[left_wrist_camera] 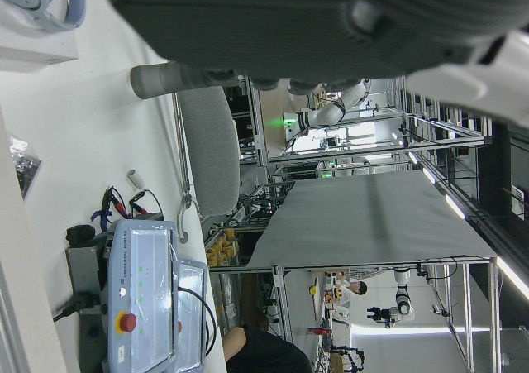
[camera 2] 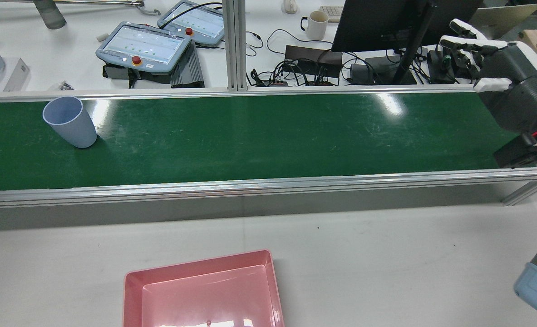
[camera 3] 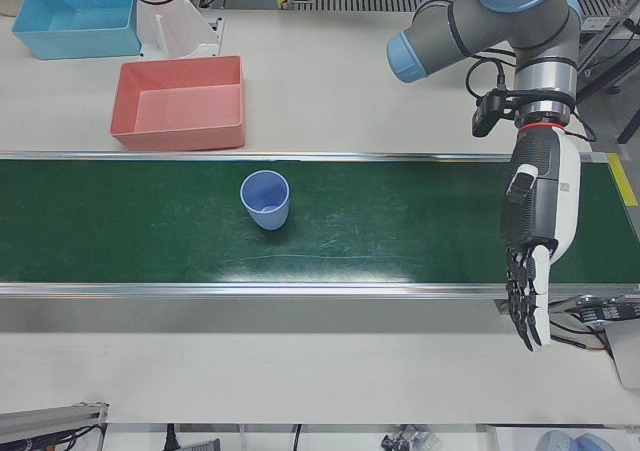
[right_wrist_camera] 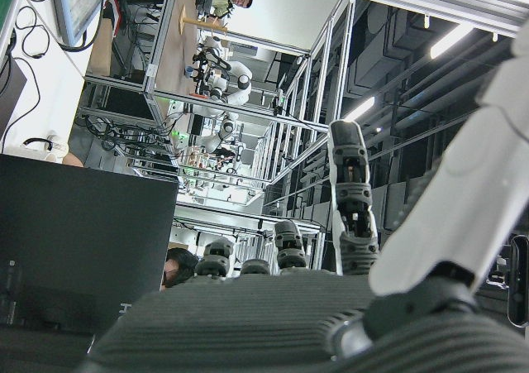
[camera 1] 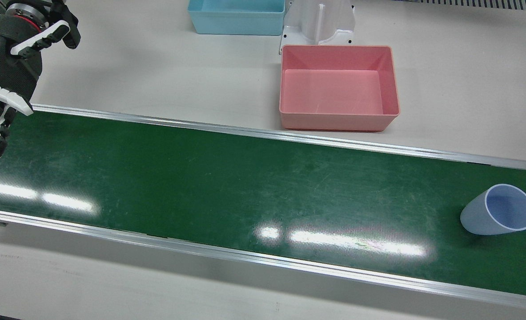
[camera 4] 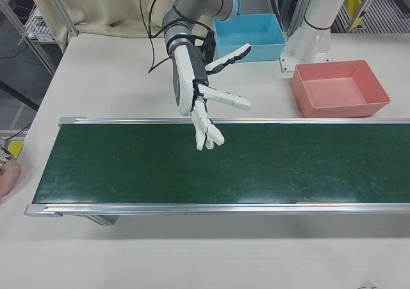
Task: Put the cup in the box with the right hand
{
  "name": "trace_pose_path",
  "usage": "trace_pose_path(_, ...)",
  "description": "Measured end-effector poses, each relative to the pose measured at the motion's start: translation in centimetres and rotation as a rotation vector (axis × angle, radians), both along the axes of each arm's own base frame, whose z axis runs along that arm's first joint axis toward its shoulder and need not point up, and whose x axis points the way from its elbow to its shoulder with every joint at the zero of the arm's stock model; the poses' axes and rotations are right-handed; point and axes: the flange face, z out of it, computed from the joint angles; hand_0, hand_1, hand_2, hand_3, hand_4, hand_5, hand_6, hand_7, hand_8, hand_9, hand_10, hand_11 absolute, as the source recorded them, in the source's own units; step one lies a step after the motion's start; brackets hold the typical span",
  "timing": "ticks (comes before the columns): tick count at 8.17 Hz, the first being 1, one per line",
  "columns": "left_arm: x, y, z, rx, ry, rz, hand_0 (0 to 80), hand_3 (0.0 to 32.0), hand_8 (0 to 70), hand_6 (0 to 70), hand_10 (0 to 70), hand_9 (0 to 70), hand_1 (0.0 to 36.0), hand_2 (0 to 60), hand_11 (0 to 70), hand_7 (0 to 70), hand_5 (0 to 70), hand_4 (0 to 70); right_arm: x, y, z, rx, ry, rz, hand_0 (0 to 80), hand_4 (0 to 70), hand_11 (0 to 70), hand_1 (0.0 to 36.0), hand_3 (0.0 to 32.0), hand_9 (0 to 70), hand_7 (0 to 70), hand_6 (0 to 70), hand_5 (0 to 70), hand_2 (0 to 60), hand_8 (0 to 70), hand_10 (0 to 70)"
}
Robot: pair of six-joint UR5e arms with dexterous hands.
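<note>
Standing upright on the green conveyor belt (camera 2: 268, 136), the pale blue cup (camera 2: 71, 121) sits near the belt's mid-length, a little to the robot's left, closer to the far edge than the near one in the rear view, mouth up, nothing touching it. Right hand (camera 4: 204, 103) hangs toward the right end of the belt, over its robot-side rail, fingers (camera 4: 209, 134) spread wide and pointing roughly level across the belt, thumb out to the side, holding nothing; well apart from the cup. Left hand (camera 3: 535, 241) hovers past the belt's left end, fingers straight and apart, pointing nearly level over the operator-side rail, empty too. Pink box (camera 1: 394, 84) rests on the white table (camera 1: 156, 66) just beside the belt's robot-side rail, roughly mid-length, open top, nothing inside. Blue box (camera 1: 236, 27) sits further back by the white pedestal (camera 1: 318, 22). Monitor (camera 2: 377, 25), teach pendants (camera 2: 145, 45) and a mug (camera 2: 316, 23) lie on the desk beyond the belt.
</note>
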Motion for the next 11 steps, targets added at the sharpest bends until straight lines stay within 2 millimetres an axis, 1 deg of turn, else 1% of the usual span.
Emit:
trace_pose_path(1, 0.0, 0.0, 0.0, 0.0, 0.0, 0.0, 0.0, 0.0, 0.0, 0.0, 0.0, 0.0, 0.0, 0.0, 0.0, 0.0, 0.0, 0.0, 0.08, 0.02, 0.0, 0.0, 0.0, 0.001, 47.5, 28.0, 7.6, 2.5, 0.0, 2.2, 18.0, 3.7, 2.4, 0.0, 0.0, 4.6)
trace_pose_path(2, 0.0, 0.0, 0.0, 0.0, 0.0, 0.0, 0.0, 0.0, 0.0, 0.0, 0.0, 0.0, 0.0, 0.0, 0.0, 0.0, 0.0, 0.0, 0.11, 0.02, 0.04, -0.001, -0.001, 0.002, 46.8, 27.5, 8.5, 0.0, 2.4, 4.5, 20.8, 3.9, 2.0, 0.0, 0.4, 5.5)
trace_pose_path(6, 0.0, 0.0, 0.0, 0.0, 0.0, 0.0, 0.0, 0.0, 0.0, 0.0, 0.0, 0.0, 0.0, 0.0, 0.0, 0.0, 0.0, 0.0, 0.13, -0.01, 0.11, -0.002, -0.002, 0.002, 47.1, 26.9, 9.1, 0.0, 7.2, 5.8, 23.4, 4.0, 2.3, 0.0, 1.3, 5.9)
trace_pose_path(7, 0.0, 0.0, 0.0, 0.0, 0.0, 0.0, 0.0, 0.0, 0.0, 0.0, 0.0, 0.0, 0.0, 0.0, 0.0, 0.0, 0.0, 0.0, 0.13, -0.01, 0.12, -0.002, -0.002, 0.002, 47.2, 27.1, 9.2, 0.0, 7.4, 6.1, 24.0, 4.1, 2.3, 0.0, 1.5, 5.9)
trace_pose_path(8, 0.0, -0.01, -0.02, 0.0, 0.001, 0.0, 0.0, 0.0, 0.0, 0.0, 0.0, 0.0, 0.0, 0.0, 0.0, 0.0, 0.0, 0.0, 0.13, -0.01, 0.12, -0.002, -0.002, 0.002, 47.2, 28.5, 9.2, 0.0, 6.0, 7.0, 25.7, 4.5, 2.3, 0.0, 1.9, 5.9)
trace_pose_path(10, 0.0, -0.01, -0.02, 0.0, 0.0, 0.0, 0.0, 0.0, 0.0, 0.0, 0.0, 0.0, 0.0, 0.0, 0.0, 0.0, 0.0, 0.0, 0.12, 0.0, 0.12, -0.001, -0.001, 0.001, 47.4, 29.0, 9.3, 0.0, 6.2, 7.2, 26.2, 4.6, 2.4, 0.0, 2.0, 6.0)
trace_pose_path(11, 0.0, -0.01, -0.02, 0.0, 0.0, 0.0, 0.0, 0.0, 0.0, 0.0, 0.0, 0.0, 0.0, 0.0, 0.0, 0.0, 0.0, 0.0, 0.12, 0.01, 0.15, -0.002, 0.0, 0.0, 47.6, 29.4, 9.6, 0.3, 6.0, 7.4, 27.5, 4.9, 2.5, 0.0, 2.0, 6.2)
